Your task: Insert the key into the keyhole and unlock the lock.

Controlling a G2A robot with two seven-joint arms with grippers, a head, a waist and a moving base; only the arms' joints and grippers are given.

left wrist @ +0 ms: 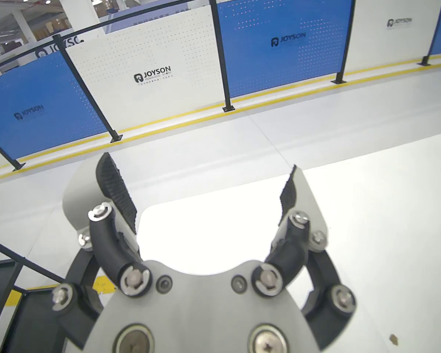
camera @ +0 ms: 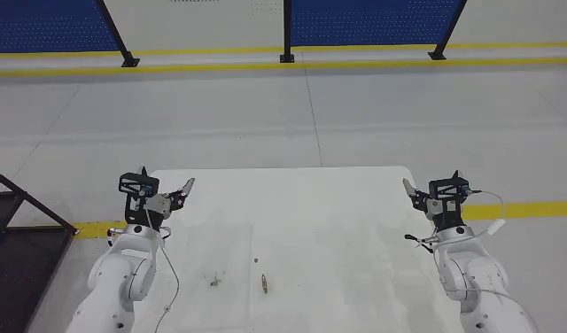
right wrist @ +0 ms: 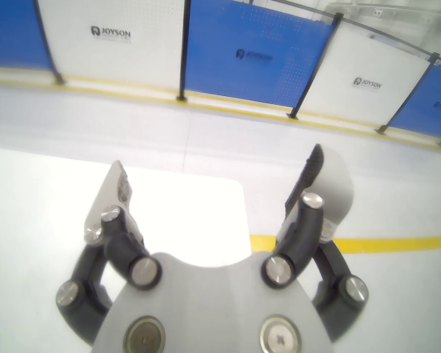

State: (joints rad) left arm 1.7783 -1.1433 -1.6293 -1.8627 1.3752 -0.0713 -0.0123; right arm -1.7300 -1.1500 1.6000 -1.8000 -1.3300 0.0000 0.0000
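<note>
Two metal grippers spread open and empty, left gripper (left wrist: 198, 165), right gripper (right wrist: 217, 156), one white rounded-corner table (camera: 310, 218), three tiny dark items near its robot-side edge, slender key-like piece (camera: 264, 283), two fainter specks (camera: 215, 282), all too small to identify

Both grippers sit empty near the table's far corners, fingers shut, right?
No, the fingers are open, not shut. The left wrist view shows the left gripper spread wide, the right wrist view the same for the right gripper. Both are empty, near the far corners of the table.
</note>
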